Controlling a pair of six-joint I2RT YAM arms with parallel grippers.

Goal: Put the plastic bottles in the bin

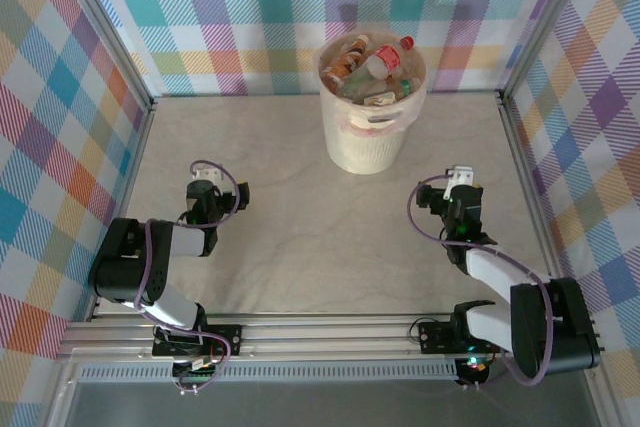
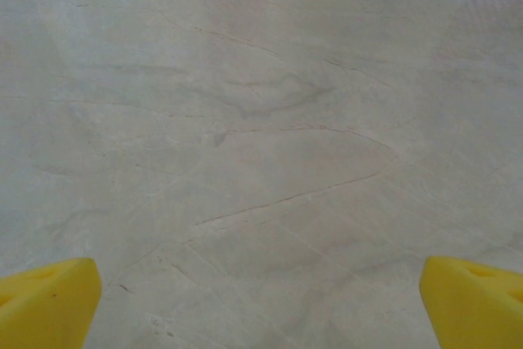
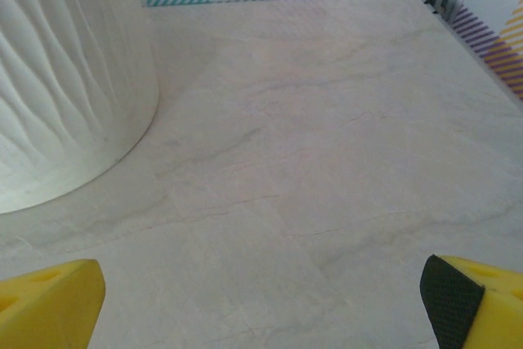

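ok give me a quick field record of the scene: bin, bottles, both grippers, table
bin: upright, far middle of the table, cream-white, ribbed wall
plastic bottles: piled inside the bin, red and orange caps on top
left gripper: open, empty, over bare marbled tabletop
right gripper: open, empty, nearer than the bin and to its right, apart from it
task state: every bottle in view is in the bin
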